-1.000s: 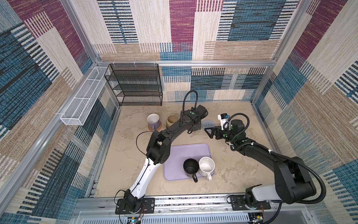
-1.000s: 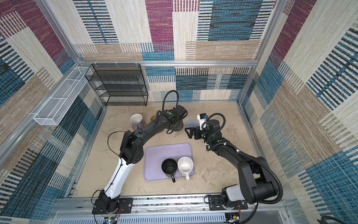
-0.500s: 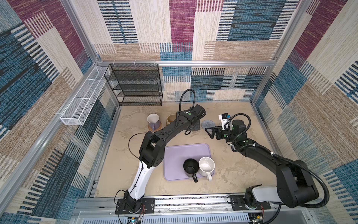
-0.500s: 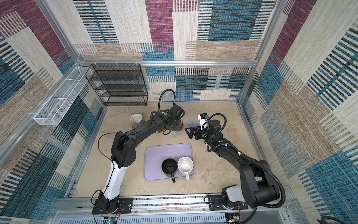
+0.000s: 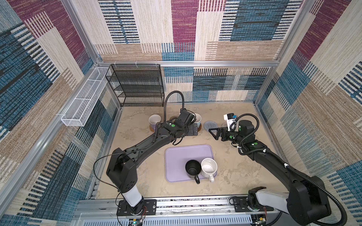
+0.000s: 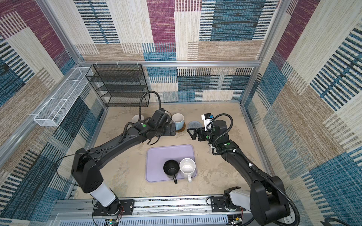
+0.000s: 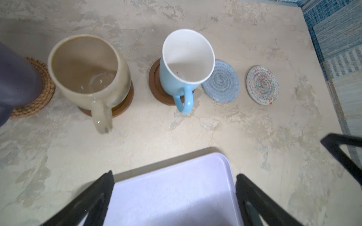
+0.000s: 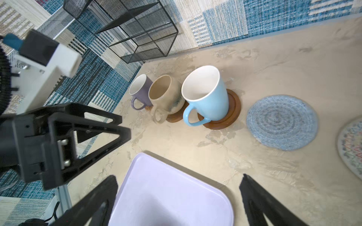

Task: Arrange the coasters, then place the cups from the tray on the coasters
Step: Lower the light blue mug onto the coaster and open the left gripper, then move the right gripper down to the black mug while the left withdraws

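Observation:
The light blue cup (image 7: 186, 62) stands free on a dark brown coaster (image 7: 156, 86), with the beige cup (image 7: 88, 72) on a second brown coaster and the lavender cup (image 8: 139, 90) on the rattan coaster (image 7: 37, 94) beside it. The grey-blue coaster (image 7: 223, 84) and the whitish coaster (image 7: 262, 86) lie bare. On the tray (image 5: 176, 154) stand the black cup (image 5: 193, 168) and the speckled white cup (image 5: 208, 167). My left gripper (image 5: 195, 130) is open and empty just in front of the blue cup. My right gripper (image 5: 212, 134) is open and empty near the grey-blue coaster (image 5: 210, 125).
A black wire shelf (image 5: 137, 86) stands at the back left against the wall, and a white mesh basket (image 5: 84, 103) hangs on the left wall. Both grippers hover close together over the tray's far edge (image 8: 166, 195).
My left gripper has opened, let go of the light blue cup on its brown coaster, and drawn back toward the tray. The right arm has hardly moved.

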Available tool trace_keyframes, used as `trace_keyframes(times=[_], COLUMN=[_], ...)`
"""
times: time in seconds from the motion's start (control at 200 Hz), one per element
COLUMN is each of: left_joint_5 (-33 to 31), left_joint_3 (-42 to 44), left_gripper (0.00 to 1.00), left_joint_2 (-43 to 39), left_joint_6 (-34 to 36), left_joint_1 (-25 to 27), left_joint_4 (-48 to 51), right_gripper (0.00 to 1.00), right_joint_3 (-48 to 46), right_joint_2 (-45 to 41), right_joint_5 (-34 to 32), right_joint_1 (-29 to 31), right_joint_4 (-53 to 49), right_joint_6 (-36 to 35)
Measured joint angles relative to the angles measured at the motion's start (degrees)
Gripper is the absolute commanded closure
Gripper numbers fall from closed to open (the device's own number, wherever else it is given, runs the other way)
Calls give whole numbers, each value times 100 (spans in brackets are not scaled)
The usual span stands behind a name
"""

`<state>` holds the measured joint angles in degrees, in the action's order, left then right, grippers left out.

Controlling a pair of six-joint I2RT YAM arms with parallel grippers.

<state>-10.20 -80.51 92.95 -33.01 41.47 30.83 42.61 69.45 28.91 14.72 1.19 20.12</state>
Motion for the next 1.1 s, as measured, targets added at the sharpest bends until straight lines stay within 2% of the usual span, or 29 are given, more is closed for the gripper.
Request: trace_keyframes(times=[0.115, 0.356, 0.621, 0.796, 0.927, 1.097], left_joint_5=[0, -111, 15, 435, 1054, 1657], left_joint_3=[798, 2771, 3871, 4413, 4513, 4675], left_gripper=[1, 1, 1, 4, 6, 5], left_joint_2=[-828, -2522, -3526, -4057, -4227, -4406], left_joint_6=[7, 146, -127, -328, -439, -494], left_joint_1=[-9, -59, -83, -79, -79, -63], left_joint_4=[-393, -1097, -1320, -1532, -1707, -1744], right_gripper=[0, 0, 5, 8, 12, 16], right_joint_3=[42, -468, -162, 260, 363, 308], right_joint_2=[-79, -885, -1130, -1226, -1305, -1386], right_joint_5=[-337, -1158, -640, -1276, -1801, -2468], right_joint_1=[-4, -7, 166, 1180, 2083, 3272], right_joint_4=[-254, -240, -1012, -1967, -2476, -3001], right_joint_6=[31, 387, 201, -2, 0, 348])
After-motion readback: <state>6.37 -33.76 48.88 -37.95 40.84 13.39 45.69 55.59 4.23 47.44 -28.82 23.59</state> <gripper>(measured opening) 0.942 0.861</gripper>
